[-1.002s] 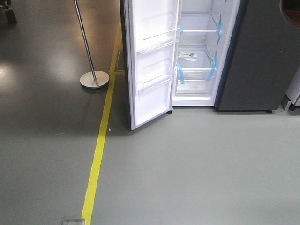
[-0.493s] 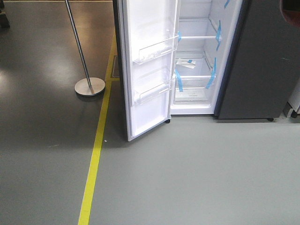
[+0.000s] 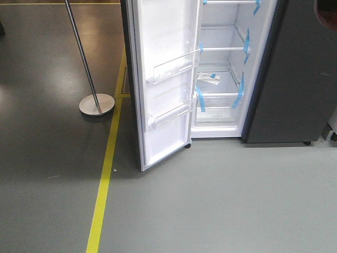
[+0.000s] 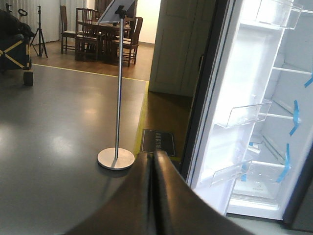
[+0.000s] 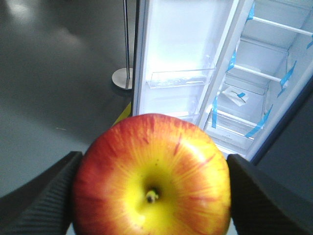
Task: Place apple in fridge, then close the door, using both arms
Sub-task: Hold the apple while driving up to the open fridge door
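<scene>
One apple (image 5: 151, 176) clamped in right jaws, left jaws together, fridge (image 3: 222, 39) ahead, door (image 3: 163, 37) standing open.

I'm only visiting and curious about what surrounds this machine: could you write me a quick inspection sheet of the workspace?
Surface: grey floor with a yellow line running along it.
Job's things: fridge is open, its door swung wide; apple not yet inside.
Clutter: a small white packet on a fridge shelf; blue tape strips on the shelf edges.
Pincers: right pincer shut on the apple; left pincer shut, nothing in it.
Cables: nothing seen.
Surroundings: metal pole stand beside the door; dark grey cabinet on the fridge's other side; table and chairs far behind.
</scene>
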Controlling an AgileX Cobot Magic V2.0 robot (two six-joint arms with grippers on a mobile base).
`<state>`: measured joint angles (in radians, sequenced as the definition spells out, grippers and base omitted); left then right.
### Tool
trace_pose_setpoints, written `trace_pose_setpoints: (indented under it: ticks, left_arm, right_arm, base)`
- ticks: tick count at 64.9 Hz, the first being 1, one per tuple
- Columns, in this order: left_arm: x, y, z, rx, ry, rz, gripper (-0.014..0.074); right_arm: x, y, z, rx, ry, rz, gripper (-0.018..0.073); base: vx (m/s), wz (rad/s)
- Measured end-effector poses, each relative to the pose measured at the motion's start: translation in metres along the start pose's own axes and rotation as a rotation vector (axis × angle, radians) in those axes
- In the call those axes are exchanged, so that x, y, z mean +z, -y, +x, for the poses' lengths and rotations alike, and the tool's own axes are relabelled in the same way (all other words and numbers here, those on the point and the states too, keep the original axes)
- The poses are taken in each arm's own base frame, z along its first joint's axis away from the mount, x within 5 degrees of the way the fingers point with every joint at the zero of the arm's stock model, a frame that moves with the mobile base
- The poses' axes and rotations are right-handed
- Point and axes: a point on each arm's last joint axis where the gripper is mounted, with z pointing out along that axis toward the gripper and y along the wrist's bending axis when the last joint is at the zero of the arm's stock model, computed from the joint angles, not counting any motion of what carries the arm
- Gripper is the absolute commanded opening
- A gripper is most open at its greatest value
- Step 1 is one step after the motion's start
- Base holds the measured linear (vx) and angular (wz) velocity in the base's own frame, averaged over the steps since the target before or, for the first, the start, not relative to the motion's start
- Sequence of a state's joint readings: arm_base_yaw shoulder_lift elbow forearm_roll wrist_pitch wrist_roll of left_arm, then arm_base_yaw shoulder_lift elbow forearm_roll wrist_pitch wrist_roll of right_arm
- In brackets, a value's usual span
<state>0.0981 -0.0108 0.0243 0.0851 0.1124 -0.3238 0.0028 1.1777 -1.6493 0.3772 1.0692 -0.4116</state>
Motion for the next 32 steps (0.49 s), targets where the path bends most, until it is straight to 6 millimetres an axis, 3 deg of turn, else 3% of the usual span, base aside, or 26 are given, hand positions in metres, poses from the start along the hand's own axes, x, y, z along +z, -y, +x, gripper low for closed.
trace_pose_setpoints:
  ticks: [32]
  left_arm:
    - [0.0000,0.0000,0.0000,0.000,0.000,0.000,-0.0007]
  right_arm:
    - [0.0000,0.0000,0.0000,0.000,0.000,0.000,0.0070]
  base:
    - [0.15,0.02]
